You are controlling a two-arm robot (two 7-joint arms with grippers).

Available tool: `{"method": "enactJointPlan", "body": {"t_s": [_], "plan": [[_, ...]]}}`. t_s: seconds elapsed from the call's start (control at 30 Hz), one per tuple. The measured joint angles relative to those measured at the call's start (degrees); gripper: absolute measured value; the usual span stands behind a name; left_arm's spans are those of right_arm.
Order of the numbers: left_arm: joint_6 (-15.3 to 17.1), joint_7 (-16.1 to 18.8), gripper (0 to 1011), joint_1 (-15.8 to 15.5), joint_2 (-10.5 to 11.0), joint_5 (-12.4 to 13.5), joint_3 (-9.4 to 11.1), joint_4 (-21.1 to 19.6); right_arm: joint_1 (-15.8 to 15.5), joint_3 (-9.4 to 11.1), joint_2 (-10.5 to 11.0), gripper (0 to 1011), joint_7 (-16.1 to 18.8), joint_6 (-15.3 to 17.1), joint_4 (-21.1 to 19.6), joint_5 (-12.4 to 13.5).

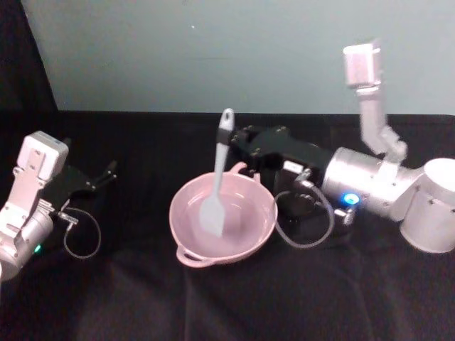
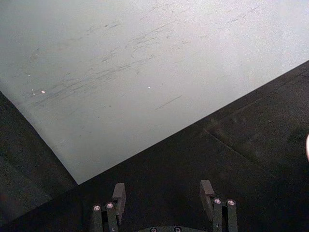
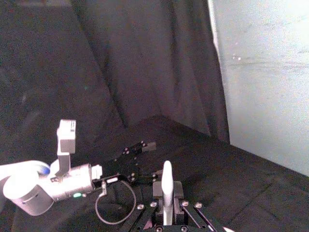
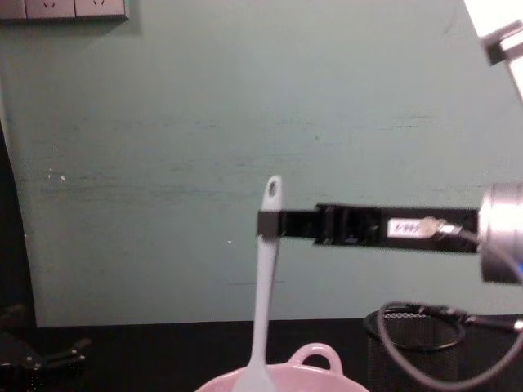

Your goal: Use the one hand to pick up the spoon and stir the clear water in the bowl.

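The black-draped table (image 1: 227, 305) takes the whole lower part of the head view. The strip in front of the bowl is bare cloth from the left edge to the right. The far table edge runs across the upper third of the frame, against a pale teal wall (image 1: 213, 50).

The pink bowl (image 1: 173, 217) sits at the centre of the frame, with a loop handle on its near rim and another on its far rim. There is open cloth to its left. The right arm's silver wrist lies close on its right.

The right gripper (image 1: 236, 144) reaches in from the right of the frame, above the bowl's far rim. It is clamped on the handle of the white spoon (image 1: 219, 177), just below the oval hole. In the chest view the gripper (image 4: 265, 223) lies level and the spoon (image 4: 263, 302) hangs nearly upright, clear of the wall behind. The scoop sits inside the bowl, low against its glossy floor. The water level cannot be made out with certainty.

A black wire-mesh cup (image 4: 409, 351) stands at lower right of the chest view, beside the bowl. A grey cable (image 4: 425, 371) loops across it, and its contents cannot be told.

The left gripper (image 1: 106, 172) rests at the left of the head view, well apart from the bowl. In the left wrist view its fingers (image 2: 118, 193) are spread with nothing between them
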Motion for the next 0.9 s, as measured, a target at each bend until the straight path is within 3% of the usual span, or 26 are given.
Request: {"method": "enactJointPlan", "body": {"t_s": [0.27,0.9], "plan": [[0.00,0.00,1011,0.00,0.00,0.00,0.00,0.00,0.02,-2.08,-3.12,122,0.11,-2.48,3.89,-4.64],[0.00,0.00,1011,0.00,0.00,0.00,0.00,0.00,-1.03,-1.26,-5.79,122,2.12,-9.10,8.45,-10.55]]}}
